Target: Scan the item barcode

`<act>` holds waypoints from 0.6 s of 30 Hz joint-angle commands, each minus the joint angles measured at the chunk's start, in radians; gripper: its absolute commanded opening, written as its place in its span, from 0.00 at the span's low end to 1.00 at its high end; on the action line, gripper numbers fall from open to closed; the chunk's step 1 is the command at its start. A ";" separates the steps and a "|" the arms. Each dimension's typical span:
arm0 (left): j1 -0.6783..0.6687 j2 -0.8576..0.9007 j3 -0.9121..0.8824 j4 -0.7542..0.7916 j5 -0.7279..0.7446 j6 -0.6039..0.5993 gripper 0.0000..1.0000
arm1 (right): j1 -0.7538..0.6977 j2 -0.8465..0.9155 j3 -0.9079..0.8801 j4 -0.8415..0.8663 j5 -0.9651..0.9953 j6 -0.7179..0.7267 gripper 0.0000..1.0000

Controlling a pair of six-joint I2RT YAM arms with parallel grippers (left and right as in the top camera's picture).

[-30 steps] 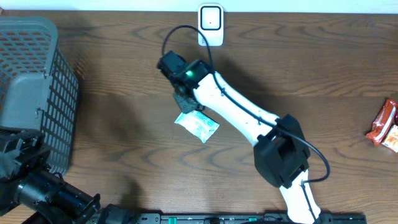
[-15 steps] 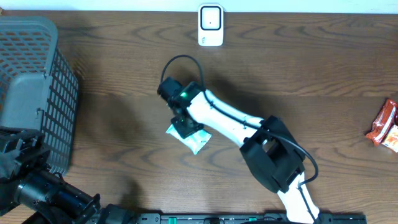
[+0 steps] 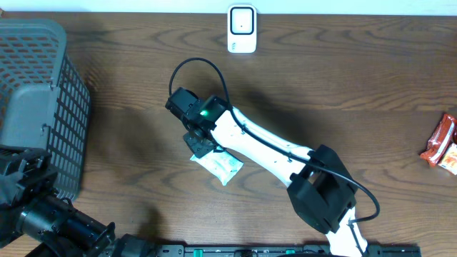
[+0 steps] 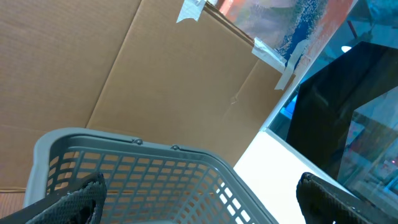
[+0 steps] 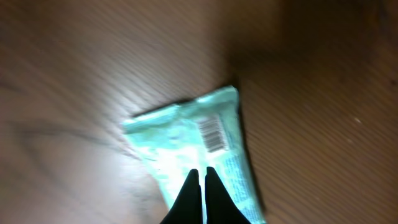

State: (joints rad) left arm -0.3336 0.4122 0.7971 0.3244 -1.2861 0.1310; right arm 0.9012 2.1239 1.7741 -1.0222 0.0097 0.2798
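- Table (image 3: 371,86): dark wood, matte grain, flat.
- Basket (image 3: 36,107): grey plastic lattice with stiff walls, at the table's 9 o'clock edge. It fills the lower part of the left wrist view, seen from below the rim.
- Right arm (image 3: 257,143): white shell, reaching from 5 o'clock toward centre. It is by far the nearer arm to the item.
- Left arm (image 3: 43,214): black, parked at 8 o'clock beside the basket, well apart from the item. The left gripper (image 4: 199,186) has its jaws spread wide with nothing between them.
- Packet (image 3: 223,164): pale green, crinkly soft film, pillow-shaped, lying just left of centre. Its long axis runs 10 to 4 o'clock.
- Right gripper (image 5: 200,180): tips pinched together at the packet's near edge. I cannot tell whether any film is nipped.
- Scanner (image 3: 242,28): small white hard-shelled unit, at 12 o'clock from the packet and well apart. My judgement is that the coming move carries the packet away from it.
- Barcode (image 5: 214,134): facing up, beyond the fingertips at 1 o'clock.
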 commanded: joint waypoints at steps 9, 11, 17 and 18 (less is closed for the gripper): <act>0.005 -0.007 0.007 0.005 -0.010 0.006 0.98 | 0.014 0.065 -0.127 0.099 -0.061 0.024 0.01; 0.005 -0.007 0.007 0.005 -0.010 0.006 0.98 | 0.014 0.069 -0.141 0.096 -0.084 0.034 0.01; 0.005 -0.007 0.007 0.005 -0.010 0.006 0.98 | 0.025 0.058 -0.119 0.054 -0.203 -0.015 0.01; 0.005 -0.007 0.007 0.005 -0.010 0.006 0.98 | 0.024 0.056 -0.101 0.037 -0.251 -0.033 0.01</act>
State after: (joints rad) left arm -0.3336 0.4122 0.7971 0.3244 -1.2861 0.1314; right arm 0.9085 2.1715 1.6489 -0.9554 -0.1051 0.2863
